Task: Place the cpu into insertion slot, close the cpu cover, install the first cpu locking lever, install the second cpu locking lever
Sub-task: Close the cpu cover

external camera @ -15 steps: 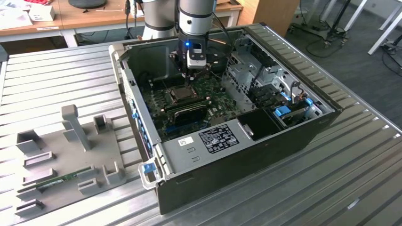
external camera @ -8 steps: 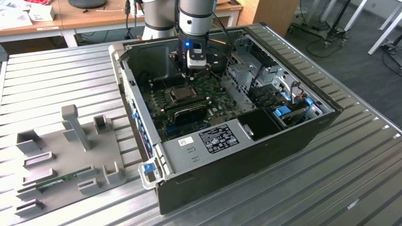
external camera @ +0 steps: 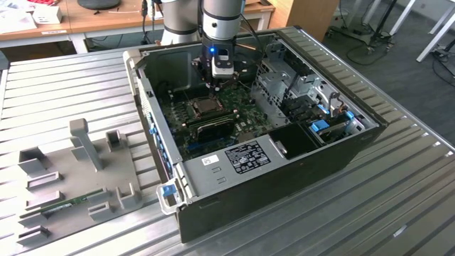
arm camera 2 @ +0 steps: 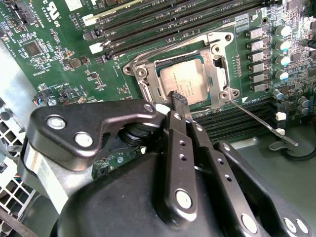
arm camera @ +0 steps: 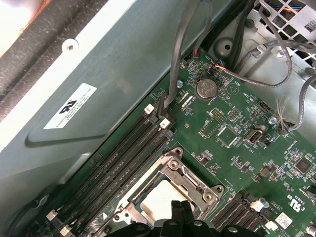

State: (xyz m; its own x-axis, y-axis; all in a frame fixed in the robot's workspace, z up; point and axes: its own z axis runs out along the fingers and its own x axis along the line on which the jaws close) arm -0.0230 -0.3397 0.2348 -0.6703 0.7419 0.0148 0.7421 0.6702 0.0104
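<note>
Silvery-tan cpu (arm camera 2: 186,79), silver cpu cover (arm camera 2: 148,85), green circuit board (arm camera 2: 59,66), black tool (arm camera 2: 178,98).

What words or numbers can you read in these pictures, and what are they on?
White sticker on the computer case wall: print too small to read.
Label inside the case: too small.
cpu face: print blurred.
Green board: tiny white markings, unreadable.

One cpu (arm camera 2: 185,81), one cpu cover (arm camera 2: 218,71), one computer case (external camera: 284,202), one claw (arm camera 2: 178,98)

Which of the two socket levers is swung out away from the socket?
The thin lever angling over the memory slots; the other lever lies along the cpu cover.
</note>
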